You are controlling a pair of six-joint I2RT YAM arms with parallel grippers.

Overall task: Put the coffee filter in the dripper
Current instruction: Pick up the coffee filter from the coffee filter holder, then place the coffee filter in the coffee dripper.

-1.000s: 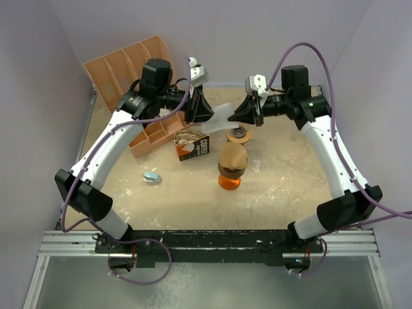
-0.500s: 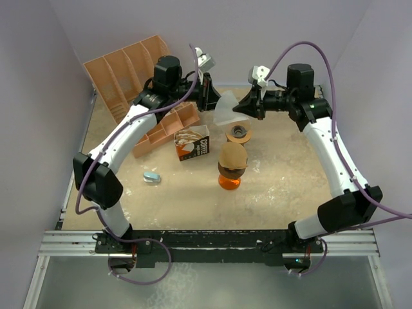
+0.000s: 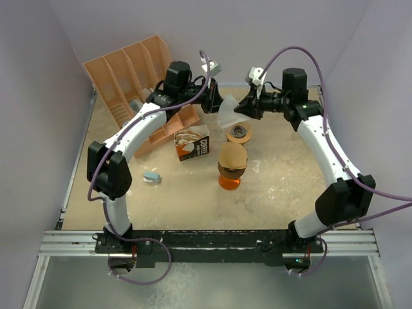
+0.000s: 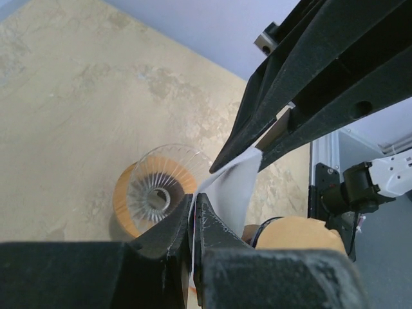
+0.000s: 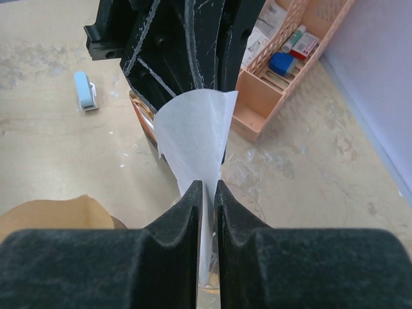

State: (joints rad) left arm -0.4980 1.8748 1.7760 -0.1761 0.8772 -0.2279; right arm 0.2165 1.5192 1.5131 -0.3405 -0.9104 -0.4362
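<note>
The coffee filter (image 3: 226,111) hangs in the air over the far middle of the table (image 3: 290,174), stretched between the two tools and not in the dripper (image 3: 239,134), which stands on the table just near of it. The left gripper (image 3: 214,103) comes in from the left with its jaws pressed tight together on one edge of the white paper, and the left wrist view shows the sheet pinched right at the fingertips (image 4: 209,222), with the clear ribbed dripper (image 4: 154,193) on its orange ring below. The right gripper (image 3: 239,109) meets it from the right. In its own wrist view the jaws stand only a slit apart with the filter (image 5: 193,135) running down between them, and whether they actually clamp the paper cannot be told. The filter fans out wide toward the left gripper's black fingers (image 5: 174,45). Near of the dripper stands an orange bottle (image 3: 230,180) with a brown rounded top, and a coffee box (image 3: 193,143) stands to the dripper's left. Farther left are the orange organiser trays (image 3: 129,71) — one compartment holds small packets (image 5: 283,45) — and a small blue object (image 3: 152,176) lies on the table toward the near left.
</note>
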